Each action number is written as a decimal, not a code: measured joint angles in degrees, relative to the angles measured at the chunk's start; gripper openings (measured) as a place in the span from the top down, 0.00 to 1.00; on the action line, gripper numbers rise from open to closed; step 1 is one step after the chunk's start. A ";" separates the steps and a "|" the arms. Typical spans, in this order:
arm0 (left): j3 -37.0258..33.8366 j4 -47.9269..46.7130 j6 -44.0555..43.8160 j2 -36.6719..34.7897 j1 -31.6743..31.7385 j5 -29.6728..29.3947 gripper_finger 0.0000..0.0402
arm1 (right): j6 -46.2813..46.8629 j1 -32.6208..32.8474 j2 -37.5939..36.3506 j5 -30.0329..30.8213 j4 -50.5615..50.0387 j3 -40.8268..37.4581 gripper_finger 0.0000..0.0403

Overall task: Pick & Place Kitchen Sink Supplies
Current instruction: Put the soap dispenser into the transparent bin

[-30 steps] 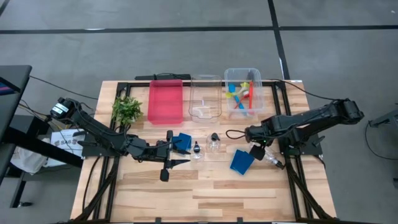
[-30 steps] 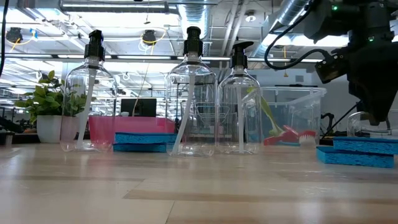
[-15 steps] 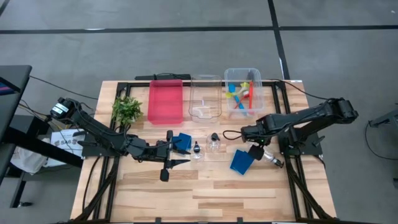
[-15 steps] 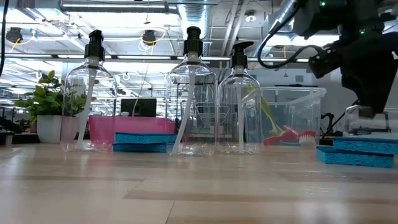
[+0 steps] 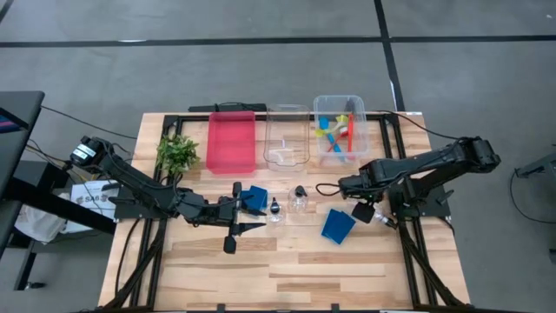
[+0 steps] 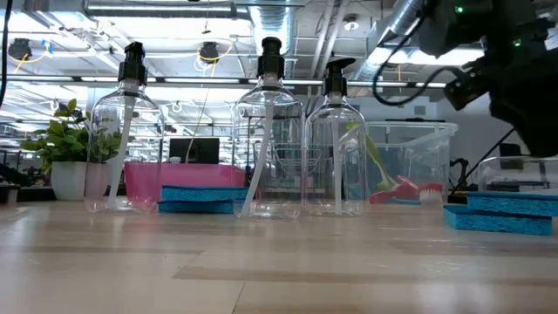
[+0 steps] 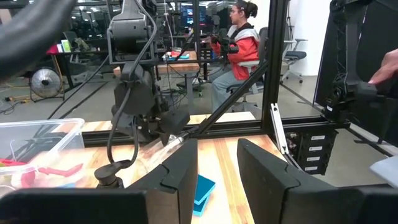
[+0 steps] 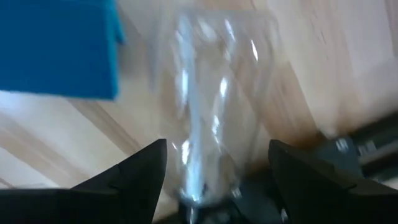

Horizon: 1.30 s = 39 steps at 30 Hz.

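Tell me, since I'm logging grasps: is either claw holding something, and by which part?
Left claw holds nothing. Right claw is open above a clear bottle; it holds nothing either.

Illumination is bright and even, from overhead ceiling strip lights (image 6: 157,10) visible in the low view. In the high view, shadows on the pale wooden table (image 5: 287,261) are soft and faint. Glare whitens the upper background at 12 o'clock in the low view, and highlights streak the clear plastic pump bottles (image 6: 269,148). The right wrist view is heavily blurred: a clear bottle (image 8: 211,118) and a blue square sponge (image 8: 59,46) lack sharp edges. The left wrist view's near dark fingers (image 7: 180,180) are soft.
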 joint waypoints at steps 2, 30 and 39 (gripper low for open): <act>0.00 0.00 0.00 0.00 -0.01 0.00 0.71 | 1.13 0.70 -0.03 -0.50 -2.62 0.01 0.32; 0.00 0.04 0.00 0.00 -0.02 0.00 0.71 | 17.74 17.13 0.03 -5.45 6.23 -9.00 0.32; 0.00 0.11 0.00 0.00 -0.01 0.00 0.71 | 23.25 17.06 0.06 -1.77 8.45 -10.64 0.32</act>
